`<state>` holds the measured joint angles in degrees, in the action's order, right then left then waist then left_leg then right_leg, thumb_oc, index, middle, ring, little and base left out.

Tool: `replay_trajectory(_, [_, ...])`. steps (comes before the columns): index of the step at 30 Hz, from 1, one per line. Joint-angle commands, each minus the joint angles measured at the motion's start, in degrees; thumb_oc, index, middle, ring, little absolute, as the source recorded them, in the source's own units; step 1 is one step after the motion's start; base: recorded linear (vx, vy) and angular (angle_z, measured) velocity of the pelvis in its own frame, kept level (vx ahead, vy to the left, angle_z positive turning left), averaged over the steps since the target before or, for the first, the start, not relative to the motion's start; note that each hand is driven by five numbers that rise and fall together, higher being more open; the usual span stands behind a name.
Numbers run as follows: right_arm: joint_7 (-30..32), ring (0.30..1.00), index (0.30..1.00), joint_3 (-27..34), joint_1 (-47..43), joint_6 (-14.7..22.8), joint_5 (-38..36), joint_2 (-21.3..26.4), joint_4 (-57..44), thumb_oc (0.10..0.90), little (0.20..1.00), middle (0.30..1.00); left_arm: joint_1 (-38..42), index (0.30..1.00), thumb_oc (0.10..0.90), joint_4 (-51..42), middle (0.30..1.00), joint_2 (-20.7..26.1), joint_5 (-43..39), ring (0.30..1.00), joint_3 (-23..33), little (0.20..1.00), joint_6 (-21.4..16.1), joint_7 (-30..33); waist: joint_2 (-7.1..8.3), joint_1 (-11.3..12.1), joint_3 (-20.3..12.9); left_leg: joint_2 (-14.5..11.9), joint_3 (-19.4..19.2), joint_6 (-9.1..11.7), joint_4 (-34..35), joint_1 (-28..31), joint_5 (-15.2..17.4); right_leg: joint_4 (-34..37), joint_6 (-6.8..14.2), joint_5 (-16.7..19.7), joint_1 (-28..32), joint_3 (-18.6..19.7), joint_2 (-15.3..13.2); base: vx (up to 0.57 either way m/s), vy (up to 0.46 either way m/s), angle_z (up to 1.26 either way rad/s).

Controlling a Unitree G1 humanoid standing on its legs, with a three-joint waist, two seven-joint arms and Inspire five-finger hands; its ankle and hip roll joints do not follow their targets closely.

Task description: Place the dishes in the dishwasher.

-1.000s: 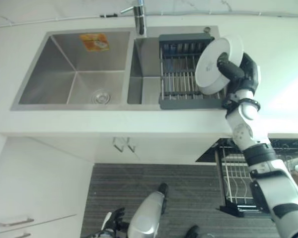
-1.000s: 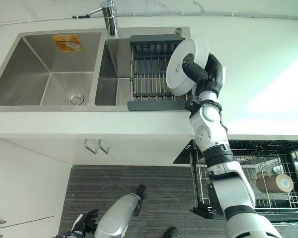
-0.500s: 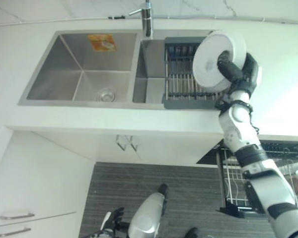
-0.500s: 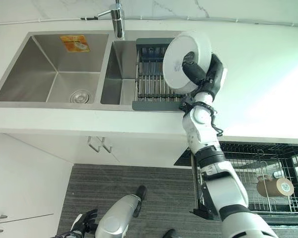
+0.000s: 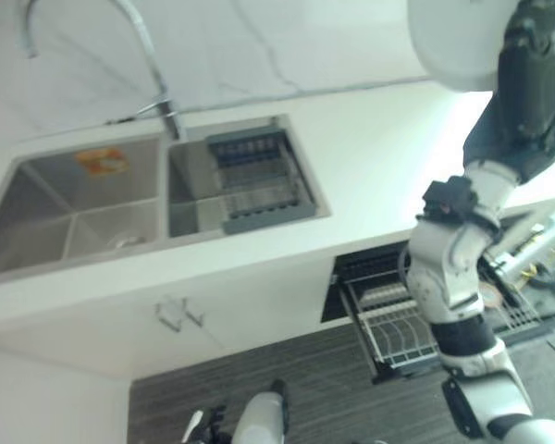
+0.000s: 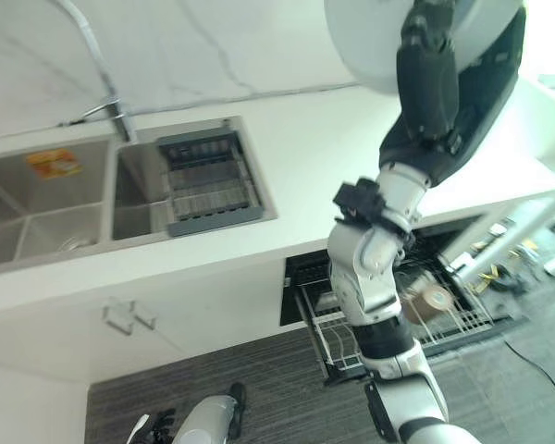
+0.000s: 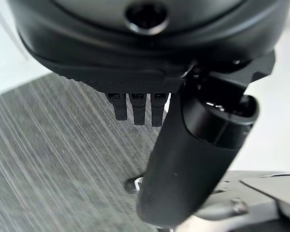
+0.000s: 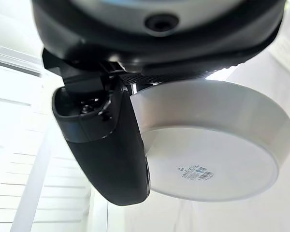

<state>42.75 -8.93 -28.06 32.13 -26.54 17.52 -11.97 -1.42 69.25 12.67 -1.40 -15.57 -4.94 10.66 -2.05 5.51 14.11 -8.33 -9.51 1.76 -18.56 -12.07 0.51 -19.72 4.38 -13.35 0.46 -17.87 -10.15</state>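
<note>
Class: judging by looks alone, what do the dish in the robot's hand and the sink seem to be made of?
White dish, pinched in the right hand: probably glazed ceramic, possibly melamine; smooth, opaque, evenly white. Sink: looks like brushed stainless steel; grey metal with dull reflections and folded corners.

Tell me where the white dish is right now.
The white dish is held up in the right hand, at the top right of the eye views, above the counter and the open dishwasher rack.

A: Plate point(image 8: 217, 145) white, plain, small dark label underneath. Right hand point(image 6: 444, 83) black.
B: Sink point(image 5: 74, 213) steel-grey, orange sticker point(image 5: 100, 162). Drying rack point(image 5: 254, 180) dark grey. Counter point(image 5: 370, 157) white; floor point(image 7: 48, 159) grey, finely striped.
</note>
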Motion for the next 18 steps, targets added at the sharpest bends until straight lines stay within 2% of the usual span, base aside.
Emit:
replay_trajectory(1, [-6.9, 0.3, 0.3, 4.53, -3.83, 0.38, -1.21, 5.04, -4.63, 0.4, 0.3, 0.3, 1.98, 0.9, 0.8, 0.26, 0.9, -0.03, 0.22, 0.9, -2.16, 0.9, -1.24, -0.14, 0.36, -1.09, -1.66, -5.42, 2.52, 3.95, 1.37, 2.31, 4.62, 2.53, 1.94, 2.44, -0.14, 0.58, -1.5, -0.01, -0.041, -0.58])
replay_trajectory(6, [-13.11, 0.3, 0.3, 8.0, 6.73, 0.58, -5.48, 7.5, -4.2, 0.4, 0.3, 0.3, 2.39, 0.9, 0.8, -0.94, 0.9, -0.85, -0.82, 0.9, -2.54, 0.9, -0.79, -0.66, 0.8, -4.99, -1.4, -7.04, 0.27, 4.43, 1.37, 3.32, 4.61, 2.53, 2.02, 2.81, -1.38, 3.0, -1.0, 0.0, -0.037, -0.4])
replay_trajectory(10, [-17.21, 0.3, 0.3, 10.48, 13.2, 2.38, -9.13, 8.32, -1.57, 0.4, 0.3, 0.3, 2.19, 0.9, 0.8, -2.47, 0.9, -1.52, -0.75, 0.9, -3.21, 0.9, -0.43, -0.75, 1.08, -6.7, -1.16, -7.62, -0.89, 4.71, 1.37, 3.77, 4.77, 2.53, 2.3, 3.18, -2.35, 3.74, -1.25, -0.01, -0.03, -0.21])
replay_trajectory(12, [-19.37, 0.3, 0.3, 11.01, 15.56, 2.72, -10.84, 8.38, -0.22, 0.4, 0.3, 0.3, 1.96, 0.9, 0.8, -3.23, 0.9, -1.67, -0.93, 0.9, -3.6, 0.9, 0.0, -0.58, 1.06, -7.23, -0.98, -7.57, -1.15, 4.69, 1.37, 3.99, 4.95, 2.53, 2.38, 3.32, -2.74, 4.02, -1.4, 0.0, -0.018, -0.12])
replay_trajectory(13, [-22.21, 0.3, 0.3, 11.6, 18.08, 1.34, -12.16, 8.42, 1.58, 0.4, 0.3, 0.3, 1.51, 0.9, 0.8, -4.09, 0.9, -1.7, -0.42, 0.9, -3.55, 0.9, 0.96, -0.39, 1.02, -7.55, -0.76, -7.33, -1.04, 4.69, 1.37, 4.12, 5.21, 2.53, 2.56, 3.53, -3.23, 4.18, -1.7, -0.01, -0.017, -0.05])
replay_trajectory(18, [-27.31, 0.3, 0.3, 9.61, 18.93, -0.36, -15.2, 8.25, 9.47, 0.4, 0.3, 0.3, 1.01, 0.9, 0.8, -3.99, 0.9, -0.91, -0.39, 0.9, -3.43, 0.9, 2.33, -0.41, 0.78, -7.19, -0.39, -6.22, 0.05, 4.5, 1.37, 4.25, 5.64, 2.53, 2.72, 3.74, -3.66, 4.24, -2.25, 0.01, -0.001, -0.04])
